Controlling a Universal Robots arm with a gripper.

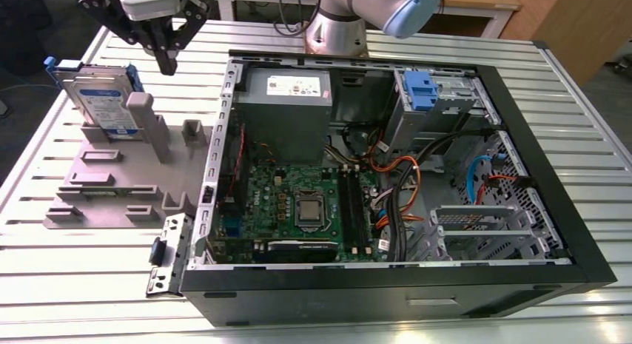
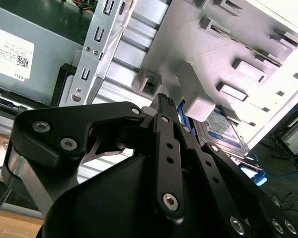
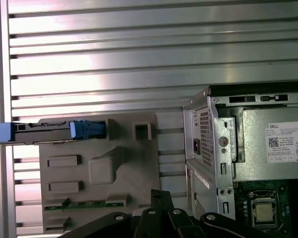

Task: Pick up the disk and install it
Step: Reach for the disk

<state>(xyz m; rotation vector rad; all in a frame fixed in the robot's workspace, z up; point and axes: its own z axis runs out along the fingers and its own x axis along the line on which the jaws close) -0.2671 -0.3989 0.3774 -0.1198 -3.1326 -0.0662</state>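
Jaws pressed together w/ nothing btwn them. Exterior view: gripper [image 1: 166,63] hangs above the rack [image 1: 109,181], just beside the disk [image 1: 99,100] on the exterior view's right, not touching it. Disk stands on edge in the rack on the table [image 1: 59,285], well apart from the bay [image 1: 439,100] w/ blue tab inside the open case [image 1: 395,288]. Second wrist view: fingertips meet, gripper [image 2: 164,101] empty; disk [image 2: 223,131] sits beyond it, partly behind a rack [image 2: 228,39] post. First wrist view: disk [image 3: 44,129] seen edge-on in its slot, gripper [image 3: 161,194] apart from it, case [image 3: 208,144] corner near. Judgement: nothing done yet. Disk not lifted, so pick-up and install are both left.
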